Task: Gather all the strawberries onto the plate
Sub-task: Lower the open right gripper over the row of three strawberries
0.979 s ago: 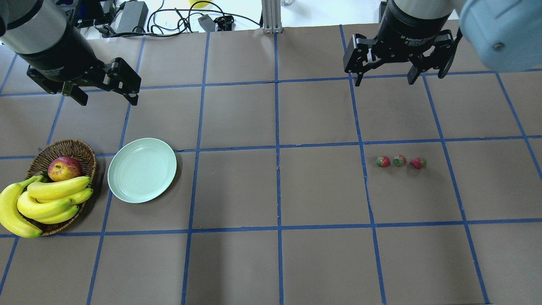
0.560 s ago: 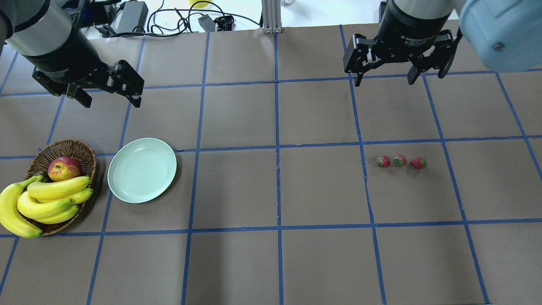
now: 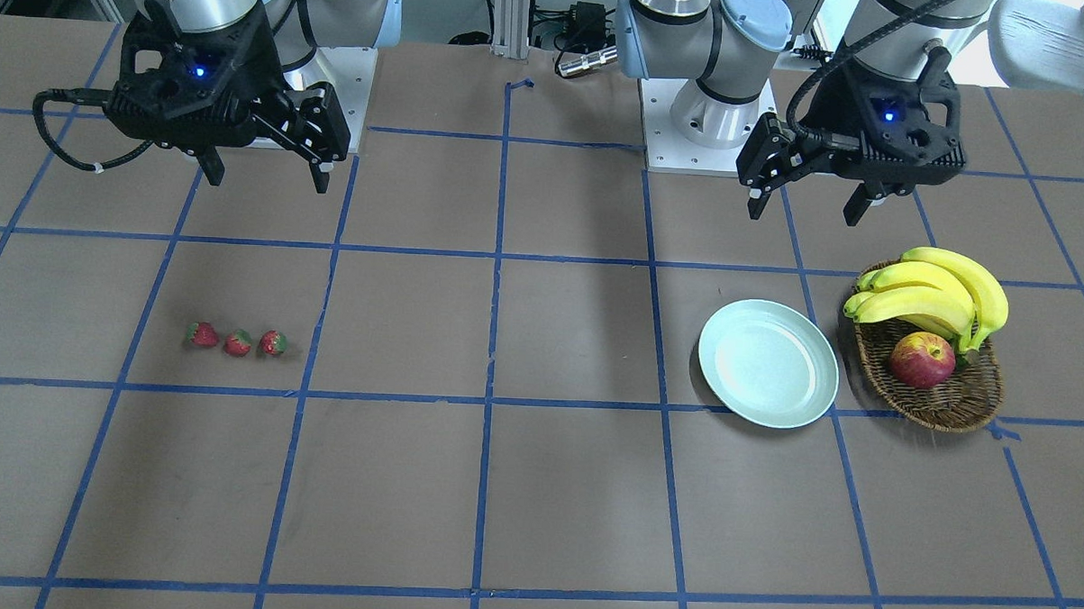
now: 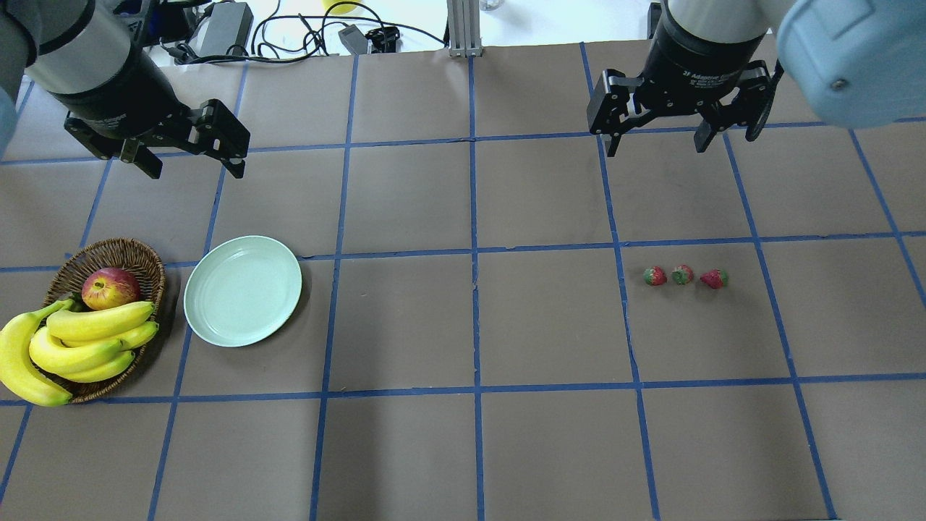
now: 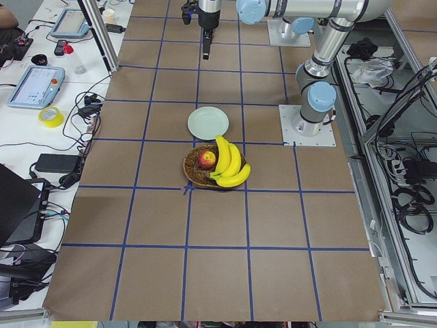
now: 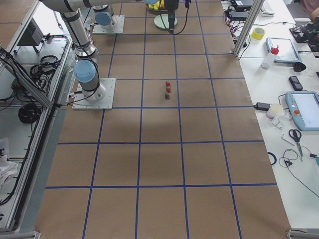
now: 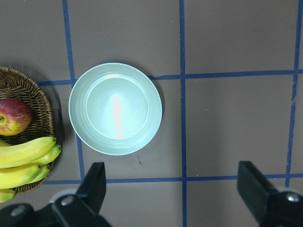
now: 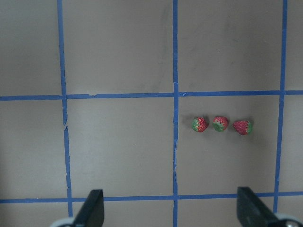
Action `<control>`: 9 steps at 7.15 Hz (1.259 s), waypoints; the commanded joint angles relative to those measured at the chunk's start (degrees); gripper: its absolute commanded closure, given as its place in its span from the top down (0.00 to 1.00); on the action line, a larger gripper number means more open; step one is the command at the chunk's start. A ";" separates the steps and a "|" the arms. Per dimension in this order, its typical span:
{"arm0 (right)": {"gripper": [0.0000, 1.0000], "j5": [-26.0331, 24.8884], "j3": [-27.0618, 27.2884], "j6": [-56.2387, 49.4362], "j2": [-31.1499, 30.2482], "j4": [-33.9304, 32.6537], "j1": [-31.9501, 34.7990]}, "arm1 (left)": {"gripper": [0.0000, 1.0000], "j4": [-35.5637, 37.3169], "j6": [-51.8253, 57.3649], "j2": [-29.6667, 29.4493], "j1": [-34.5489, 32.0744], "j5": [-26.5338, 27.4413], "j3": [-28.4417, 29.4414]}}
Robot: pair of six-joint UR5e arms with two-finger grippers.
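Observation:
Three strawberries [image 4: 681,274] lie in a short row on the brown table at the right; they also show in the front view [image 3: 238,343] and the right wrist view [image 8: 220,123]. The mint-green plate [image 4: 242,291] sits empty at the left, also in the left wrist view [image 7: 115,108] and the front view [image 3: 767,363]. My right gripper [image 4: 655,148] is open and empty, high above the table behind the strawberries. My left gripper [image 4: 194,171] is open and empty, behind the plate.
A brown wicker basket [image 4: 108,250] with a red-yellow apple [image 4: 110,287] and a bunch of bananas [image 4: 87,336] stands just left of the plate. Cables and power bricks [image 4: 289,32] lie beyond the table's far edge.
My left gripper has barely moved, still open. The right gripper has barely moved. Strawberries and plate have not moved.

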 commanded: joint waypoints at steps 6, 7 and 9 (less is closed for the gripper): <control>1.00 1.11 26.02 -10.24 5.63 -25.70 -12.64 | 1.00 0.34 -0.03 -0.21 -0.57 -0.81 -0.20; 1.00 1.38 31.74 -8.75 6.85 -36.04 -12.64 | 1.00 0.43 -0.02 -0.47 -0.57 -0.64 -0.12; 1.00 1.38 35.05 -22.43 8.53 -43.77 -12.03 | 1.00 0.43 -0.02 -0.21 -0.13 -0.20 -0.03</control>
